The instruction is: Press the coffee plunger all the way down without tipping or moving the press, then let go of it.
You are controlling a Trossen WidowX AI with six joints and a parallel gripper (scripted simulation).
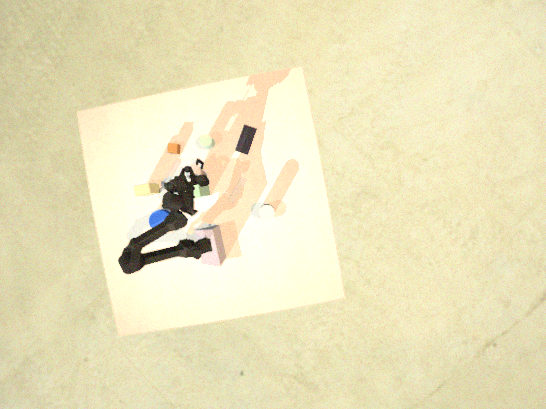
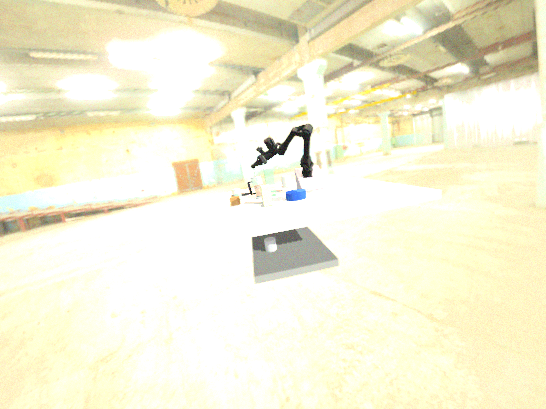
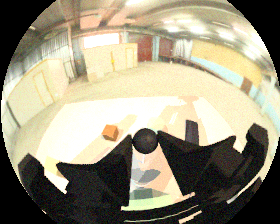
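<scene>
- The gripper is clenching the plunger knob, a dark ball.
- The coffee press is standing under it on the table.
- Judged rigid, top-heavy, slippery; gripping the knob is suiting it.

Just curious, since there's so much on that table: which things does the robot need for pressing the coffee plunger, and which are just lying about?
For the job:
end effector
plunger knob, gripped in it

Lying about:
orange block
yellow block
blue cylinder
dark slab
</scene>
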